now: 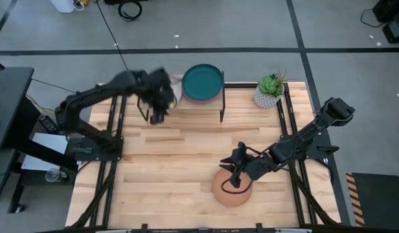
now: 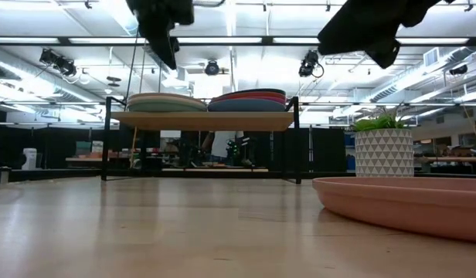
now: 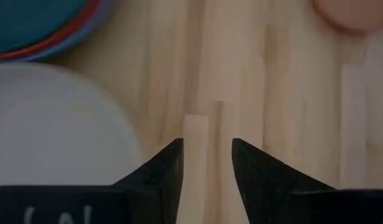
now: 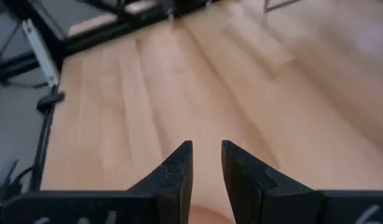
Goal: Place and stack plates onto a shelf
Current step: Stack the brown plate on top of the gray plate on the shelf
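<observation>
The shelf [image 1: 186,103] stands at the table's far edge on thin black legs and carries two stacks of plates. The right stack [image 2: 247,100] is topped by the dark teal plate [image 1: 203,81]. The left stack [image 2: 167,102] has a pale plate [image 3: 55,124] on top. The salmon plate [image 1: 232,189] lies flat on the table near its near edge. My left gripper [image 3: 207,155] hovers open above the shelf's left end [image 1: 159,107]. My right gripper [image 4: 207,158] hangs open, its fingers slightly apart, above the salmon plate's far rim [image 4: 207,216]. In the low view both grippers hang well above the plates.
A potted plant [image 1: 269,90] in a white patterned pot stands at the far right corner beside the shelf. Bare wooden table [image 1: 167,168] spreads between the shelf and the salmon plate. Black frame rails [image 1: 115,155] run along both sides.
</observation>
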Controlling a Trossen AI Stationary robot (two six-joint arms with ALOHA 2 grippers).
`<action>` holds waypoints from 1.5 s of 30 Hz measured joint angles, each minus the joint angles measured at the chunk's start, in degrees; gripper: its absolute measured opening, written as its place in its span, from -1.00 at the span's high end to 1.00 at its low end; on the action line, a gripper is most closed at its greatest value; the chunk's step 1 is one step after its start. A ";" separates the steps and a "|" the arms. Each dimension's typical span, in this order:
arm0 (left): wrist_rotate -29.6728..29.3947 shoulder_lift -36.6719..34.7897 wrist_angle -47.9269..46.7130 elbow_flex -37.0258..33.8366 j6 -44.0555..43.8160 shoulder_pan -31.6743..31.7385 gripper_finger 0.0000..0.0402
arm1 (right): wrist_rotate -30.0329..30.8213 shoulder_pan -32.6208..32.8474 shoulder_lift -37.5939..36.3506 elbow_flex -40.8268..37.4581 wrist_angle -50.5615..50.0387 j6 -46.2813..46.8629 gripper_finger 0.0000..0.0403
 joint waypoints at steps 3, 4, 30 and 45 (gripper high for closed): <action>-5.49 -0.41 0.85 -0.56 -2.30 -8.34 0.29 | -4.62 -0.68 3.53 2.45 -3.73 0.07 0.56; -6.48 -0.44 1.79 -0.89 -3.59 -10.98 0.29 | -6.14 -1.01 4.95 3.93 -6.30 0.18 0.56; -13.36 0.94 52.00 -32.86 -11.77 -46.60 0.29 | -34.83 0.11 17.54 18.54 -53.68 13.92 0.56; -14.96 0.94 60.09 -37.48 -11.16 -47.05 0.29 | -39.81 5.29 17.55 9.33 -46.11 22.01 0.56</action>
